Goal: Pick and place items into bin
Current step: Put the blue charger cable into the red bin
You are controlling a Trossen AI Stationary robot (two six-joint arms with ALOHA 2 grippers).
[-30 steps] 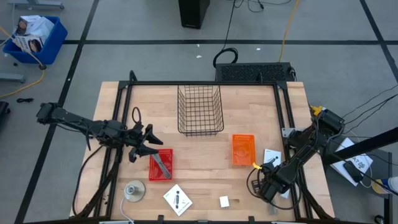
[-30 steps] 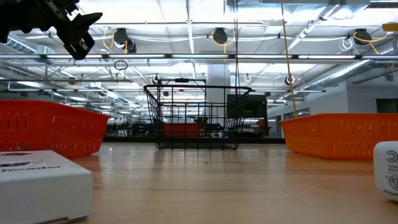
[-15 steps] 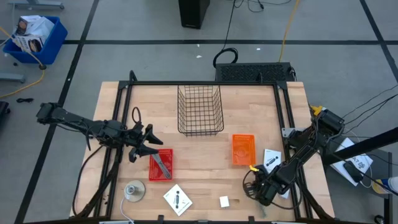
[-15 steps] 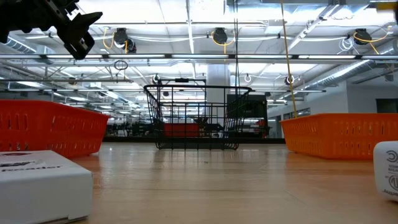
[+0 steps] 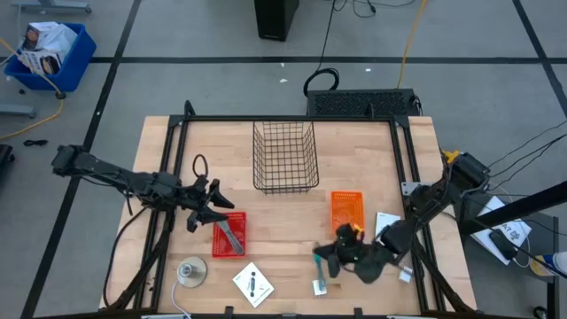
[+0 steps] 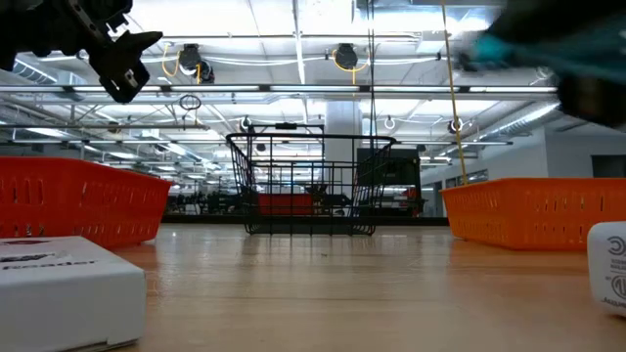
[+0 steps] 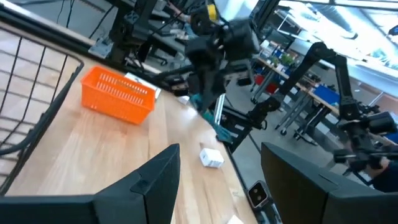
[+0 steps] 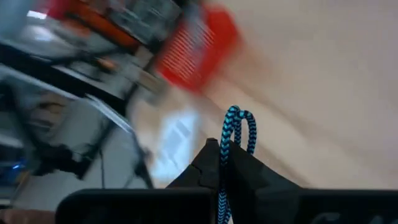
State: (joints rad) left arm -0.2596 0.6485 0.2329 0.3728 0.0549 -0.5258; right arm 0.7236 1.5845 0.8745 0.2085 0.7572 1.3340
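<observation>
My right gripper (image 5: 324,258) hovers over the table's near middle, above a white cube (image 5: 319,286), shut on a thin teal-and-black braided cord (image 8: 234,127). My left gripper (image 5: 215,205) is open in the air just left of a small red basket (image 5: 229,235), where a grey elongated tool (image 5: 233,237) lies. A white card with a black mark (image 5: 253,283) lies flat near the near edge. Another card (image 5: 387,223) lies right of the orange basket (image 5: 346,213). A black wire bin (image 5: 283,158) stands at the far middle. My right gripper pinches the braided cord between its two fingers (image 8: 208,163). A short loop of cord (image 8: 241,122) sticks out past the fingertips. In the left wrist view the rest of the cord (image 7: 210,118) hangs below the gripper, clear of the table.
A round grey disc (image 5: 190,271) lies at the near left. In the low view a white box (image 6: 68,288) sits close at the left and a white cube (image 6: 611,266) at the right. Bare wood lies between the baskets.
My right arm has swung quickly from the table's near right corner toward the left, carrying the teal cord to above the white cube; it shows blurred. My left gripper has stayed almost where it was.
</observation>
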